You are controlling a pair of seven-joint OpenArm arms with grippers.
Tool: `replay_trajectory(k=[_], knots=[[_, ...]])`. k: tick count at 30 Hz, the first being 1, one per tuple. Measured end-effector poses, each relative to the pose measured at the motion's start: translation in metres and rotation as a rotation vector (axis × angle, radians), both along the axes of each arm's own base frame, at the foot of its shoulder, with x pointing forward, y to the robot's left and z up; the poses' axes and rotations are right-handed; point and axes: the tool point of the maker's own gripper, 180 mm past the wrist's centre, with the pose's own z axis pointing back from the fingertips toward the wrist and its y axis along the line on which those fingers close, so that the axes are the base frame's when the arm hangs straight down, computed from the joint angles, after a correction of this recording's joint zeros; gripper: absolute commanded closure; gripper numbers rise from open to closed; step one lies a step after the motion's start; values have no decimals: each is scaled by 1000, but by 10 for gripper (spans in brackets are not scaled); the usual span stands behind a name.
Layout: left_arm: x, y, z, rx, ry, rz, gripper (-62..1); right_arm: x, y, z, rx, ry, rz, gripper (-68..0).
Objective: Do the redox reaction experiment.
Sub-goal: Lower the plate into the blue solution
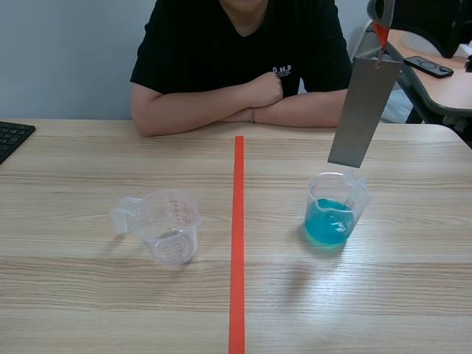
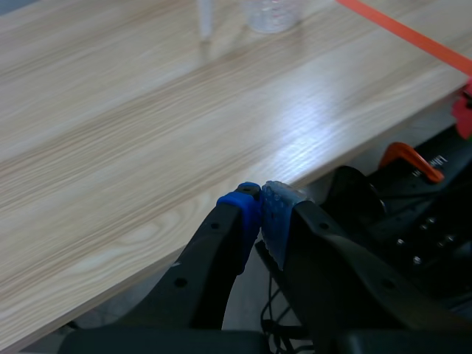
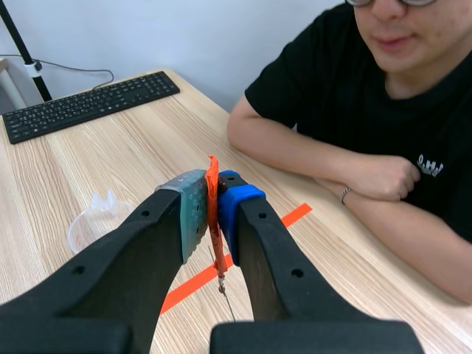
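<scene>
Your right gripper (image 3: 212, 190) is clamping the orange-red tab (image 3: 214, 236) of a dangling grey metal plate (image 1: 363, 110). Hanging tilted, it is risking catching and tipping the clear plastic beaker of blue liquid (image 1: 335, 210).

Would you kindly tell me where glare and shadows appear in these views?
Scene view: soft shadows lie on the table beside the empty beaker and under the blue-liquid beaker. Left wrist view: a bright glare patch on the table ahead of the left gripper. Right wrist view: even light on the right gripper and its orange strip, no strong glare.
</scene>
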Motion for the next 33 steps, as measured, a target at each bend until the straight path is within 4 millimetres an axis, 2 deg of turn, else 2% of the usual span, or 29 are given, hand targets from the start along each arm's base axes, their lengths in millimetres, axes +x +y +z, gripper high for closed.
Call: replay_trajectory(k=[8,14,22,30,33], knots=[[-9,-29,1,7,-9,-49,-27,7,-6,-28,-14,55,-46,-15],[-8,-30,2,6,-11,-49,-27,12,-11,-48,-19,92,-76,-15],[-9,-29,1,8,-7,-49,-27,16,-6,-71,-29,100,-91,-15],[-9,-29,1,8,-7,-49,-27,19,-1,-104,-49,124,-111,-15],[-9,-29,1,8,-7,-49,-27,18,0,-124,-72,153,-110,-15]])
